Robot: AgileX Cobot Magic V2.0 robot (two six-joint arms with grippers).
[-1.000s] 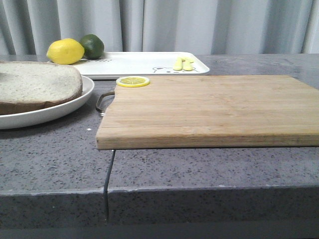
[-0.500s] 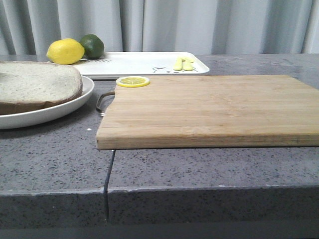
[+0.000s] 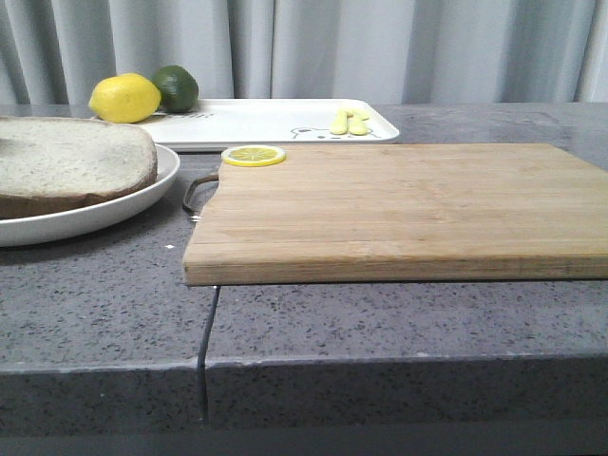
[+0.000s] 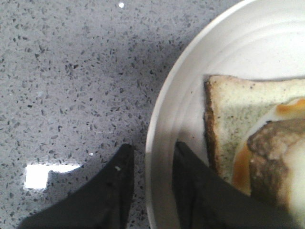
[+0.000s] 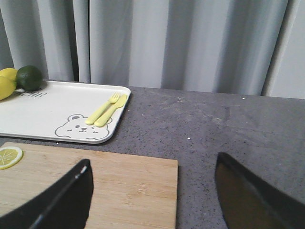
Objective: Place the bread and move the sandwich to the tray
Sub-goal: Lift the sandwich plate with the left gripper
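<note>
Left wrist view shows my left gripper (image 4: pixel 151 164) pinching the plate (image 4: pixel 164 143) rim: tilt, and the sandwich (image 4: pixel 257 143) slides off; right gripper (image 5: pixel 152 191) spread wide.

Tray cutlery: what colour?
Pale yellow fork and spoon, clearest in the right wrist view.

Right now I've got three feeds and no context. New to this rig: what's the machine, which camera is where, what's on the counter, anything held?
It is a two-armed robot with grippers. The front view looks forward over a grey counter: a wooden cutting board with a lemon slice, a white tray carrying yellow cutlery, a lemon and an avocado.

The other two cameras sit on the wrists. The left gripper has its fingers on either side of the rim of the plate bearing the sandwich; whether they clamp it is unclear. The right gripper hangs open over the board, empty.
</note>
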